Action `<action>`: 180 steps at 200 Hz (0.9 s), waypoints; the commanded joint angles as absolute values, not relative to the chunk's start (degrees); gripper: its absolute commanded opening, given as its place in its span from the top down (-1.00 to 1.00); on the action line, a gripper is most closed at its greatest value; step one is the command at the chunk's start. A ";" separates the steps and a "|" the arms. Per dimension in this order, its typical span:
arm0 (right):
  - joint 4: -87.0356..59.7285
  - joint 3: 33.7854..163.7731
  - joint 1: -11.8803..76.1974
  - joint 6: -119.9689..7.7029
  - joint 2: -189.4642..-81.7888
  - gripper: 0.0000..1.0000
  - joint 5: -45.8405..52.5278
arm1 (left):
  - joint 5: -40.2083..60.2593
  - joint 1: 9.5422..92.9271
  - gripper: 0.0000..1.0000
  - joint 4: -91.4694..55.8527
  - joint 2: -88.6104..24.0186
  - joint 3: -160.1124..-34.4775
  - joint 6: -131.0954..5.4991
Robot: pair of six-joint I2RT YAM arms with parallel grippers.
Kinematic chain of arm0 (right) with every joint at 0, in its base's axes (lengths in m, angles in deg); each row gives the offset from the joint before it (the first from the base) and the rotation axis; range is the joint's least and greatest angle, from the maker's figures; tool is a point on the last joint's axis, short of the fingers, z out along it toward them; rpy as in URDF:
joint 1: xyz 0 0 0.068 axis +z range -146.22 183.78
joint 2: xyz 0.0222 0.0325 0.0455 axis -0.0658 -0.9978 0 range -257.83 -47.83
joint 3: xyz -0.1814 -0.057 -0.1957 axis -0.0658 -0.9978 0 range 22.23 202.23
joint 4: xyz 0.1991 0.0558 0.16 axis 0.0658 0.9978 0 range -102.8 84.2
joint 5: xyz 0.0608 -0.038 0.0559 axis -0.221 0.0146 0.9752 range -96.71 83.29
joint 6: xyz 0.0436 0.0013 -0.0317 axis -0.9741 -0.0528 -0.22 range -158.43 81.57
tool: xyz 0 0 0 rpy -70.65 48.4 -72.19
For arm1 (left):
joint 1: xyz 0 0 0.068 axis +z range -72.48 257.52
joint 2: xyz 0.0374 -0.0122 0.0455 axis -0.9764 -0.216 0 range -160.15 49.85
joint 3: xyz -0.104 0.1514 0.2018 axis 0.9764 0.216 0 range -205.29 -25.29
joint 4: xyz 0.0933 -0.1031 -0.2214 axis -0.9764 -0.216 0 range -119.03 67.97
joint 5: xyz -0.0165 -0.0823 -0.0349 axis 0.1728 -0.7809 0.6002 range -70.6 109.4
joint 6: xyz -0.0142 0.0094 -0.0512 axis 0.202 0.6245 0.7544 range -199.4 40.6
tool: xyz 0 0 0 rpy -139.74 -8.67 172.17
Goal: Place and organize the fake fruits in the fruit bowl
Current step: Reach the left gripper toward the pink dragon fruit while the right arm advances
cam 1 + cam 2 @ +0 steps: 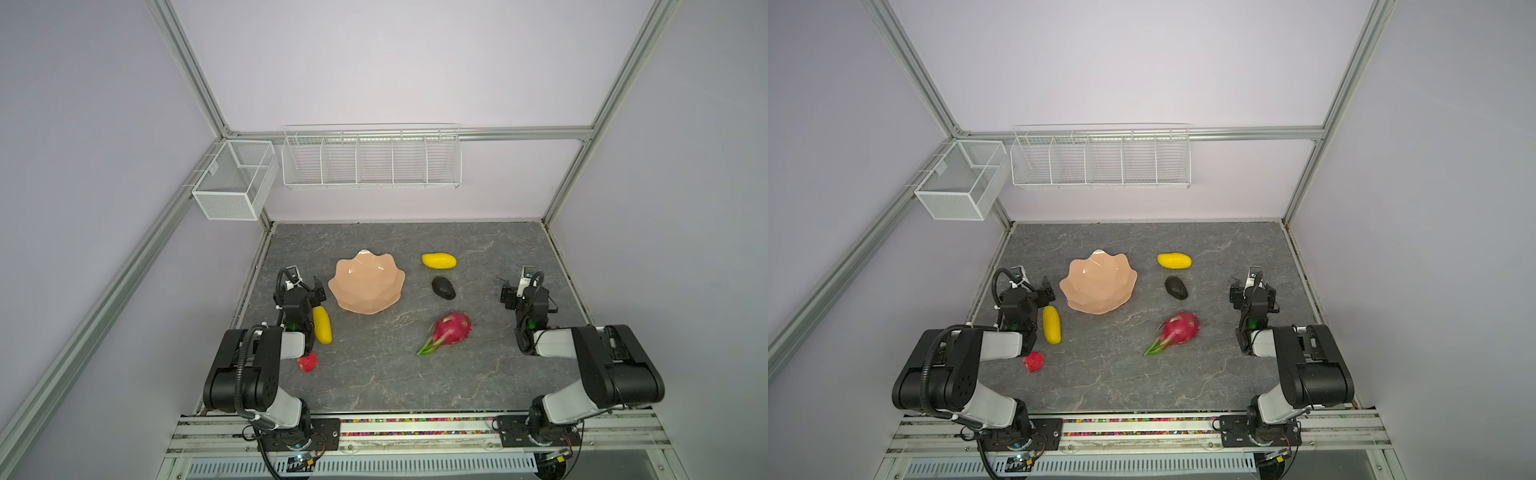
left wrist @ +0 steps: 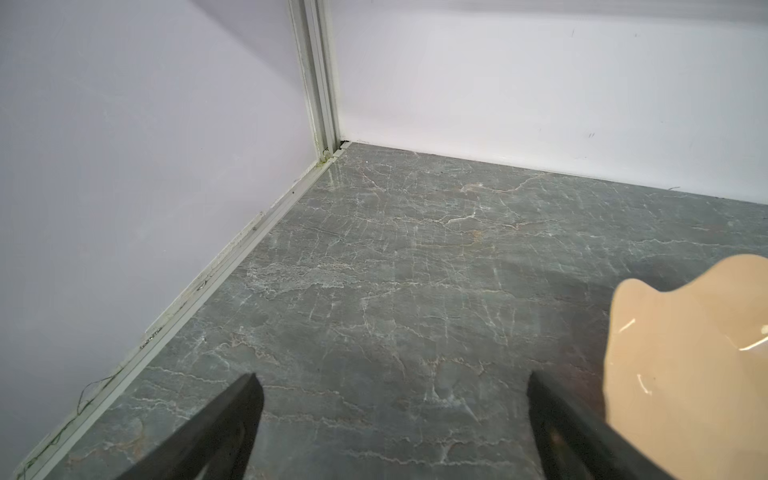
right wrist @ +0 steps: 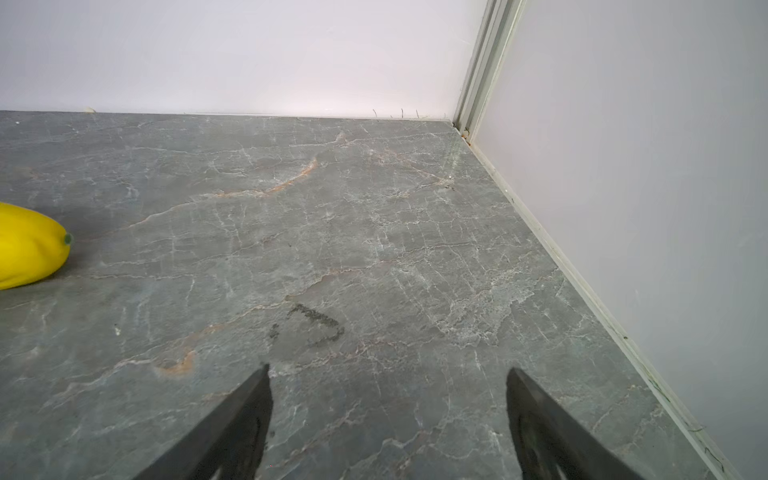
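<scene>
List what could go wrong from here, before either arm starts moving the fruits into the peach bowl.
1. The yellow oblong fruit and small red strawberry lie tight beside the left arm's links; reaching them may knock them away.
2. The open left gripper sits right beside the glossy peach scalloped bowl; a swing could shove it.
3. The magenta dragon fruit looks wide for the open right gripper; it may slip.

Both top views look down steeply from high at the front, sharing the whole grey marble-patterned tabletop [image 1: 374, 374]. Wrist cams sit low, each facing a back corner.
</scene>
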State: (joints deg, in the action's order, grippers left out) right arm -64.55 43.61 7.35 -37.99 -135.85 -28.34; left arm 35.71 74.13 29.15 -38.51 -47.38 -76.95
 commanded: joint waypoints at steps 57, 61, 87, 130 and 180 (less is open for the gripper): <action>-66.14 42.90 7.54 -38.17 -135.82 -0.77 -28.95 | 36.14 74.10 -0.97 30.62 -39.02 -47.53 -77.47; -66.10 42.84 7.50 -38.17 -135.83 -0.77 -29.03 | 36.10 74.10 -0.97 30.60 -39.02 -47.50 -77.47; -66.14 42.91 7.49 -38.17 -135.80 -0.77 -29.03 | 36.18 74.10 -0.97 30.62 -39.01 -47.52 -77.55; -66.65 42.53 7.50 -38.17 -135.63 -0.77 -28.99 | 38.82 74.14 -0.99 31.10 -37.25 -46.44 -76.24; -68.85 41.21 7.50 -38.16 -135.32 -0.77 -29.20 | 38.21 74.18 -0.99 28.07 -32.75 -45.67 -76.24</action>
